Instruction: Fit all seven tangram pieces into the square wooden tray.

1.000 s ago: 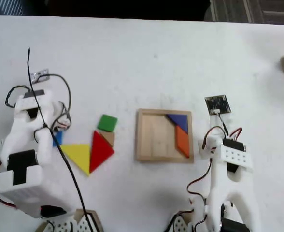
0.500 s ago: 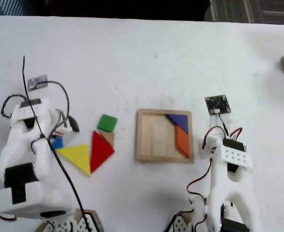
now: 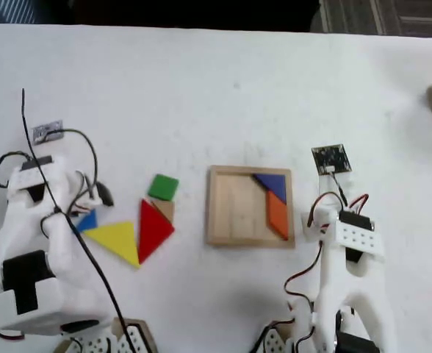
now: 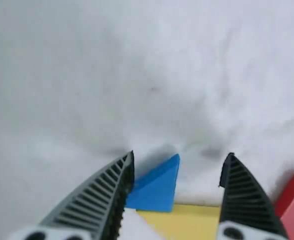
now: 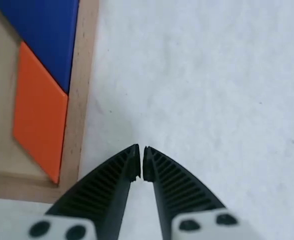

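- The square wooden tray [image 3: 234, 209] sits around the middle of the white table [image 3: 201, 88], and it's mostly bare wood inside.
- Two pieces are in it. A blue triangle [image 3: 273, 184] fills the 1 o'clock corner, and an orange parallelogram [image 3: 278, 213] lies right under it along the 3 to 5 o'clock side. They're flat and touching each other.
- The other five are loose in a bunch out at 9 o'clock from the tray, a bit apart from it.
- The red triangle [image 3: 154, 228] is the closest one to the tray.
- A green square [image 3: 163, 187] is at 12 o'clock from the red one, with a small tan piece [image 3: 164, 212] tucked between them.
- The yellow triangle [image 3: 117, 239] lies flush against the red at its 9 o'clock side.
- A small blue triangle [image 3: 87, 220] is at 10 o'clock of the yellow, right up against it.
- The left gripper [image 4: 179, 156] is down low over that small blue triangle. Its fingers are spread wide with the triangle's tip between them. Can't tell if either finger actually touches it.
- The right gripper [image 5: 141, 152] has its fingers pressed together, holding nothing. It's over bare table just beside the tray's outer rim, by the orange piece, with its arm at about 5 o'clock from the tray.
- A small dark circuit board [image 3: 331, 159] is at 2 o'clock from the tray.
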Controlling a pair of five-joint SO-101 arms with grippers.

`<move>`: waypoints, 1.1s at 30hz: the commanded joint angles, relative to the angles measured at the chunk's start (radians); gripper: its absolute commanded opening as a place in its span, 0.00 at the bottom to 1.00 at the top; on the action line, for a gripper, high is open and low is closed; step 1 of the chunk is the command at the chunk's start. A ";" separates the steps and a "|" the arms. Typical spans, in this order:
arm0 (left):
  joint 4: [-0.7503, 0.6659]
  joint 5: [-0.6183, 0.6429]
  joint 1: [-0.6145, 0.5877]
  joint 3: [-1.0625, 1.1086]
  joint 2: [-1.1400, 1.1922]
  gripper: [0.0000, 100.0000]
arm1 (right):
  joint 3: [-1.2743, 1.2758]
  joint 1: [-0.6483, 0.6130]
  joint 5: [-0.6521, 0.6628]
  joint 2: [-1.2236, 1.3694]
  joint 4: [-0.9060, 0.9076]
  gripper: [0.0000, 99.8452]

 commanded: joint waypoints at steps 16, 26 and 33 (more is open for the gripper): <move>0.226 -0.466 -0.206 -0.160 -0.062 0.28 | 0.009 -0.033 0.002 -0.028 0.004 0.02; 0.107 -0.299 0.028 0.219 -0.473 0.29 | 0.011 -0.059 -0.060 -0.028 -0.018 0.02; 0.049 -0.293 0.107 0.292 -0.467 0.28 | 0.011 -0.064 -0.061 -0.028 -0.015 0.02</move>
